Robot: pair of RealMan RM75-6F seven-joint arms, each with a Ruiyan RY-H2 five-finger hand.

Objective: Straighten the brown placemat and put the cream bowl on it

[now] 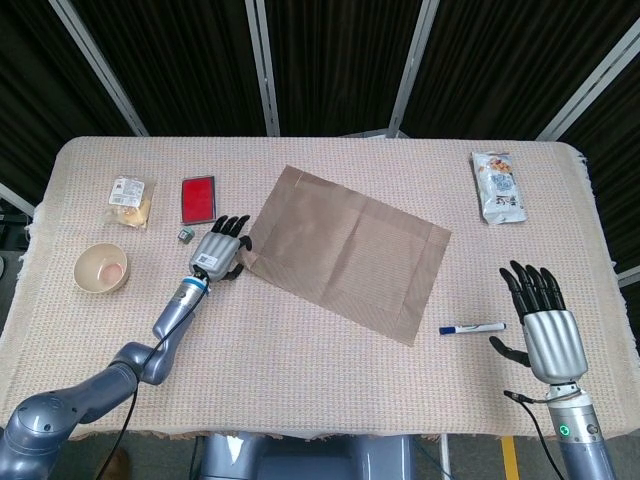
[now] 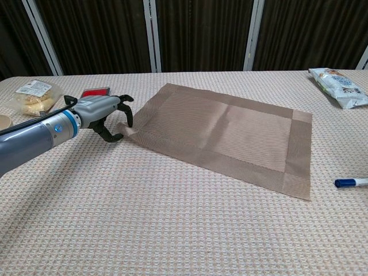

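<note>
The brown placemat [image 1: 345,250] lies skewed in the middle of the table, also seen in the chest view [image 2: 230,129]. My left hand [image 1: 220,248] is at its near-left corner; in the chest view the left hand [image 2: 106,114] curls its fingers over that corner and pinches it, and the corner stands slightly lifted. The cream bowl [image 1: 100,268] sits upright far left, apart from the mat and hand. My right hand [image 1: 545,330] hovers with spread fingers at the near right, holding nothing; the chest view does not show it.
A red box [image 1: 198,197], a wrapped snack [image 1: 131,195] and a small dark item [image 1: 185,234] lie behind the left hand. A snack bag [image 1: 498,187] lies at the back right. A blue-capped pen [image 1: 472,327] lies between the mat and the right hand.
</note>
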